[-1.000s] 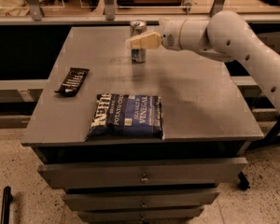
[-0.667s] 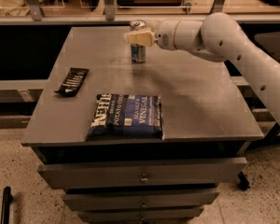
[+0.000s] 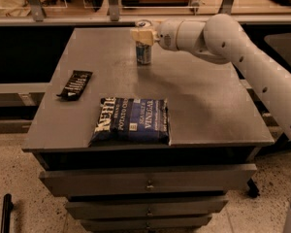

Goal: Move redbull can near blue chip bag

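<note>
Silver-blue redbull can [image 3: 144, 55] stands near the counter's [image 3: 208, 106] far edge, gripper [image 3: 142, 36] at its top.
Bare counter separates it from the blue chip bag [image 3: 131, 121] at the near edge; I cannot tell its grip.

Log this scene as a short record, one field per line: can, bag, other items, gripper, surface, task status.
redbull can: upright, far middle of the table
blue chip bag: lying flat near the front edge, well apart from the can
black packet: lying flat by the left edge
gripper: at the can's top, arm reaching in from the right
table: grey top over drawers
task status: can not yet near the bag
</note>
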`<action>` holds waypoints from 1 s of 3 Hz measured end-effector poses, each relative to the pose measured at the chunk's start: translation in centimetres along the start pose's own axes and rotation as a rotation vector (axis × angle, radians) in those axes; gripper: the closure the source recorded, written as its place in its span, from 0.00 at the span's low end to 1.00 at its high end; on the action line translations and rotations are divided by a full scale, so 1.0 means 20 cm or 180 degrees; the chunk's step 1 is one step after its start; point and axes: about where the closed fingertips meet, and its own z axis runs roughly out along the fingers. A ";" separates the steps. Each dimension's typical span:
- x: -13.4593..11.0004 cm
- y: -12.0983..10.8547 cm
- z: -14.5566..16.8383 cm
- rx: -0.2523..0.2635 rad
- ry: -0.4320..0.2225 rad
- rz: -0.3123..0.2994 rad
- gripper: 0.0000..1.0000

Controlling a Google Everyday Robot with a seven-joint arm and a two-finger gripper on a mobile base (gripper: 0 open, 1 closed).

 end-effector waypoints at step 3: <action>-0.16 0.08 -0.16 -0.0235 -0.0063 0.0247 1.00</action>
